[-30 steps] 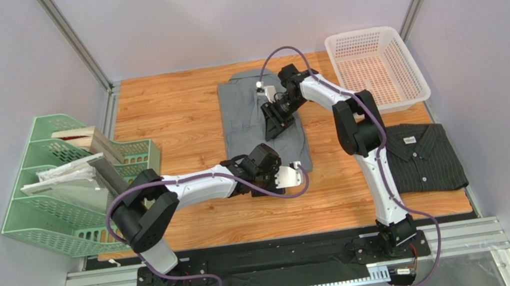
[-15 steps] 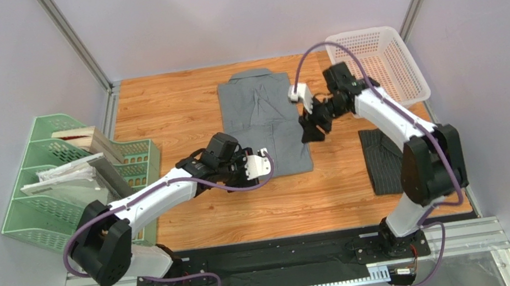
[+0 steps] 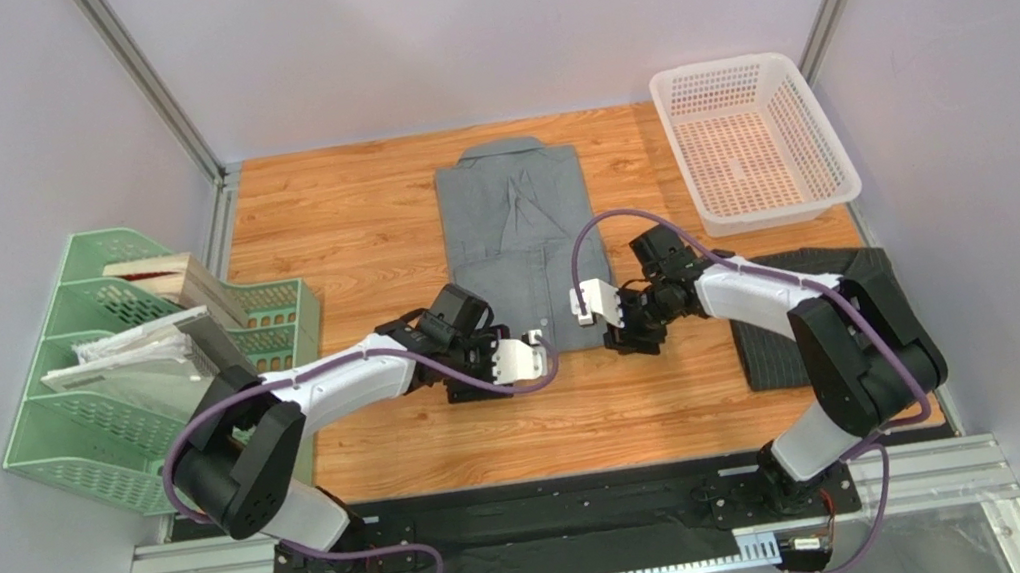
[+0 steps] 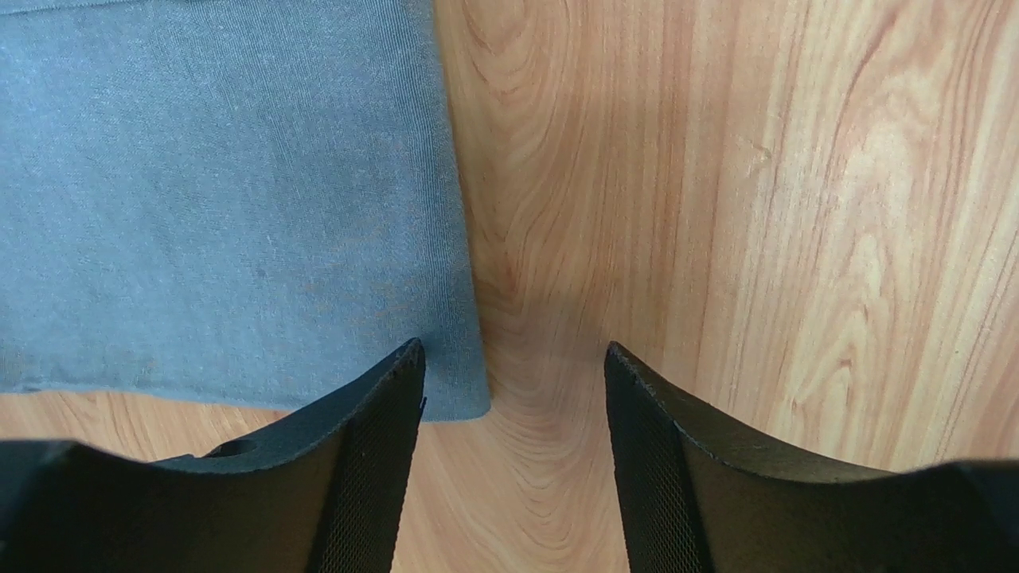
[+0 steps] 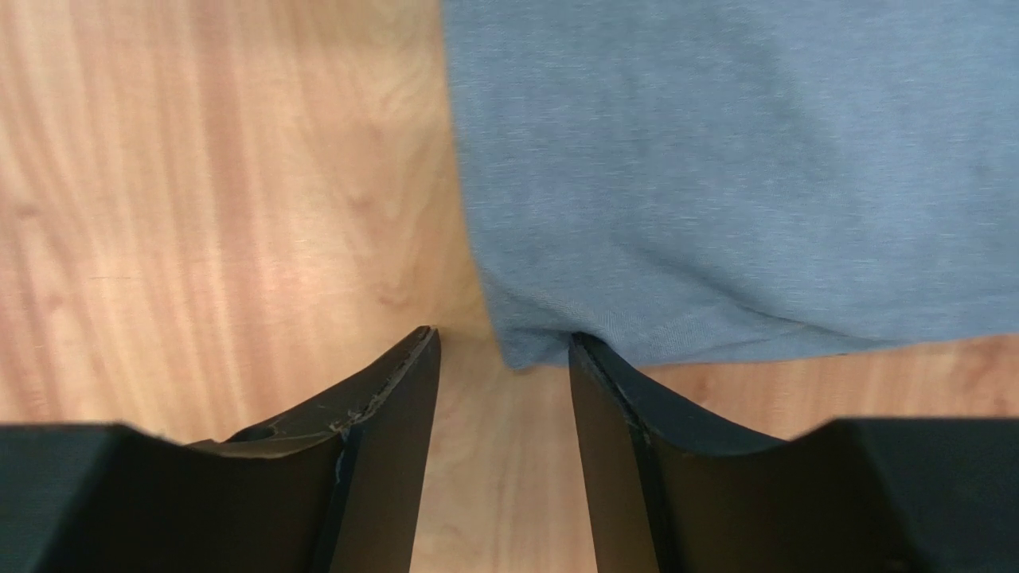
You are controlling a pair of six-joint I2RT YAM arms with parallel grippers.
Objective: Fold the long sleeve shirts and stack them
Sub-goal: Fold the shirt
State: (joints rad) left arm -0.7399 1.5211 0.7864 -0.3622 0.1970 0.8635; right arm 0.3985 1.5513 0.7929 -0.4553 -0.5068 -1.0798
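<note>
On the wooden table (image 3: 340, 221) the grey shirt (image 3: 519, 232) lies flat, and we judge it limp (likely to sag), best pinched at its near hem corners, where our left claw (image 4: 514, 358) and right claw (image 5: 502, 340) stand parted.

Right end effector (image 5: 502, 340) enters from 6 o'clock, two dark fingers (image 5: 371, 454) parted with a clear gap. Grey shirt (image 5: 742, 179) lies flat, covering the frame from 12 round to 3 o'clock. Its hem runs along toward 4 o'clock, its side edge up toward 12. The shirt's corner sits right at the gap between the fingertips; contact cannot be judged. Wooden counter (image 5: 215, 179) shows bare from 7 to 11 o'clock.
</note>
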